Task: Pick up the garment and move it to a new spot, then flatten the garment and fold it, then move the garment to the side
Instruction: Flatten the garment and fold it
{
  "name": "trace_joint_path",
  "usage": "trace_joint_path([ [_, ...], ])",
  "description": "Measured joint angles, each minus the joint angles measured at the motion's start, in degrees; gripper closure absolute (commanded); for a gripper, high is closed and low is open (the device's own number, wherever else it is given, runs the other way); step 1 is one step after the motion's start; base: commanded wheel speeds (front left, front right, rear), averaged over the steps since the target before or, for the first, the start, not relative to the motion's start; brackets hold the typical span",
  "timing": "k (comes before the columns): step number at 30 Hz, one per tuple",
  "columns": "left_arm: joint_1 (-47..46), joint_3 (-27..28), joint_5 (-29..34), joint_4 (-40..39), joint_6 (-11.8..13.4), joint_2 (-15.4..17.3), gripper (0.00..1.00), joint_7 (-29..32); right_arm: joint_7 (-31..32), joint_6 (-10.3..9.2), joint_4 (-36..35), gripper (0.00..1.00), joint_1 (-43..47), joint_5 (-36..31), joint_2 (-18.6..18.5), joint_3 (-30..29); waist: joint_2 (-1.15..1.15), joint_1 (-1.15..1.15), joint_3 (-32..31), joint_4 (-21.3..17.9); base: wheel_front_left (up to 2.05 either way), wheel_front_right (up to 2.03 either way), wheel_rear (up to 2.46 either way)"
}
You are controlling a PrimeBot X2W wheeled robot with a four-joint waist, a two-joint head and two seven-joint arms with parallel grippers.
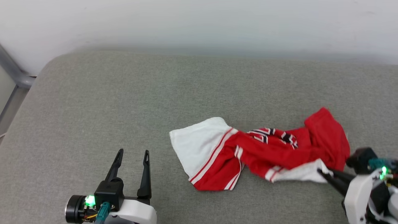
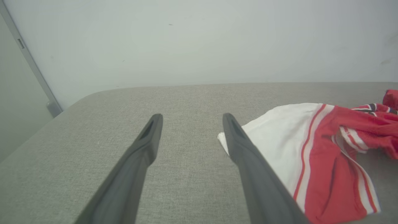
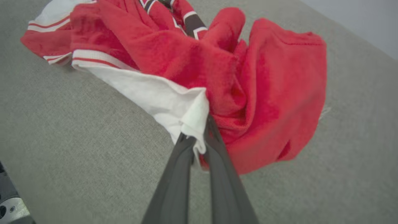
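The garment (image 1: 264, 149), a red jersey with white panels and red-white striped trim, lies crumpled on the grey cushioned surface (image 1: 124, 102). My right gripper (image 1: 323, 173) is shut on a white corner of the garment (image 3: 174, 102) at its right end, where the red cloth bunches up. In the right wrist view the two fingers (image 3: 217, 161) pinch the white cloth between them. My left gripper (image 1: 132, 154) stands open at the lower left, empty, a short way left of the garment's white panel (image 2: 279, 133). Black lettering shows partly in the folds.
A pale wall (image 1: 199, 25) runs behind the surface. The surface's rounded corner and a grey metal frame (image 1: 15, 77) are at the far left. Bare grey surface stretches left of and beyond the garment.
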Motion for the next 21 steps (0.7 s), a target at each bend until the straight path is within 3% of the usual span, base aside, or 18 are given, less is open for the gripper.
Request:
trace_joint_path([
  [7, 0.4, 0.2, 0.1, 0.3, -0.3, 0.0, 0.0, 0.0, -0.6, 0.0, 3.3, 1.0, 12.2, 0.3, 2.9, -6.5, 0.0, 0.0, -0.9, -1.3, 0.0, 0.0, 0.0],
  [8, 0.4, 0.2, 0.1, 0.4, -0.4, 0.0, 0.0, 0.0, -1.3, 0.0, 3.9, 0.94, 13.4, -0.1, 3.5, -7.3, 0.0, 0.0, -0.9, -1.3, 0.0, 0.0, 0.0],
  [9, 0.4, 0.2, 0.1, 0.4, -0.5, 0.0, 0.0, 0.0, -1.9, 0.0, 4.5, 0.55, 14.2, -0.8, 4.2, -8.3, 0.0, 0.0, -0.9, -1.3, 0.0, 0.0, 0.0],
  [10, 0.5, 0.2, 0.1, 0.4, -0.6, 0.0, 0.0, 0.0, -2.6, 0.01, 5.0, 0.0, 14.7, -1.0, 4.9, -9.6, 0.0, 0.0, -1.0, -1.3, 0.0, 0.0, 0.0],
  [15, 0.9, 0.8, 0.4, 0.3, -0.7, 0.0, 0.0, 0.0, -8.1, 0.0, 4.5, 0.0, 16.9, -3.2, 7.7, -18.1, 0.0, 0.0, -1.6, -1.4, 0.0, 0.0, 0.0],
  [21, 2.0, 1.3, 0.5, -0.3, -0.7, 0.0, 0.0, 0.0, -9.5, 0.0, -2.8, 0.0, 20.0, -7.8, 8.5, -30.5, 0.0, 0.0, -2.3, -1.9, 0.0, 0.0, 0.0],
])
